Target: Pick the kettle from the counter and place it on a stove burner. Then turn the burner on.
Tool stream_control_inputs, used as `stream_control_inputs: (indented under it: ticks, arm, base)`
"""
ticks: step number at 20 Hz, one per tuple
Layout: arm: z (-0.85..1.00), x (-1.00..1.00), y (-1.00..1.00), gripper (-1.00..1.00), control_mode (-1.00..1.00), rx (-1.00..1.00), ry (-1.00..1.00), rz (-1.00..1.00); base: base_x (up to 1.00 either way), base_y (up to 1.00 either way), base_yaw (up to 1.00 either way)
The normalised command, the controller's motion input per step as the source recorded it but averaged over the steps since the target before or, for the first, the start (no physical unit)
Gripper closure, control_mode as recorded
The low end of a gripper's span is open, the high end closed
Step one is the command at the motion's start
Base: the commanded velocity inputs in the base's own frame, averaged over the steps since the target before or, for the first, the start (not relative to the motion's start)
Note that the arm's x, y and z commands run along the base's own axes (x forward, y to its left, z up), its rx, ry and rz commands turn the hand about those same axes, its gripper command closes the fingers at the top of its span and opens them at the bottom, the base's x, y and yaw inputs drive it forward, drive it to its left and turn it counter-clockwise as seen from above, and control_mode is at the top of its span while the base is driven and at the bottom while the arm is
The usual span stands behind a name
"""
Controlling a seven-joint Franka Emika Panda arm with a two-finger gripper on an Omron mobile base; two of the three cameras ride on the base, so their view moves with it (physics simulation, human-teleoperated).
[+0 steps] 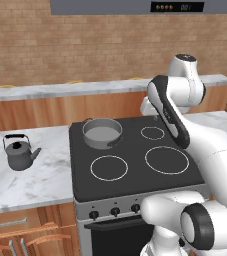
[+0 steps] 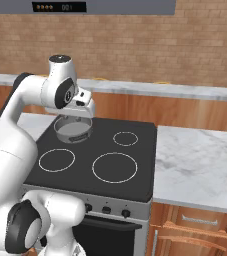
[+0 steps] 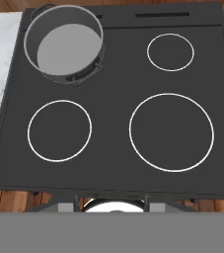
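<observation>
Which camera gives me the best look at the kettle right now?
The left base view. There the kettle stands whole and upright on the counter left of the cooktop, handle, lid knob and spout all plain. In the right base view the arm covers nearly all of it, leaving at most a dark sliver at the left edge.

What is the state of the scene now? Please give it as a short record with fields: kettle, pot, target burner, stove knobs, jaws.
kettle: upright on the counter, left of the cooktop, spout toward the stove
pot: grey, empty, on the back left ring
target burner: front left mid-sized ring, nothing on it
other rings: largest front right, smallest back right, both bare
stove knobs: black row on the front panel
jaws: open; hand is above the cooktop, far from the kettle
</observation>
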Motion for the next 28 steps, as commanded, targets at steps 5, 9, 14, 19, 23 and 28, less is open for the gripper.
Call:
stream_control_inputs:
  ticks: [5,9,14,19,23,28]
  arm:
    - [-0.07,-0.08,0.01,-1.0,-1.0,0.0,-0.04,0.0]
    - [-0.05,-0.14,0.18,-1.0,-1.0,0.0,-0.03,0.01]
    - [0.0,-0.11,0.33,-1.0,-1.0,0.0,0.0,0.05]
    - [-0.02,-0.09,0.36,-1.0,-1.0,0.0,0.0,0.09]
    - [-0.01,0.0,0.46,-1.0,-1.0,0.0,0.0,0.12]
    - [-0.03,0.0,0.57,-1.0,-1.0,0.0,0.0,0.15]
  base:
    - [0.0,0.0,0.0]
    - [0.0,0.0,0.0]
    - [0.0,0.0,0.0]
    - [0.0,0.0,0.0]
    - [0.0,0.0,0.0]
    - [0.0,0.0,0.0]
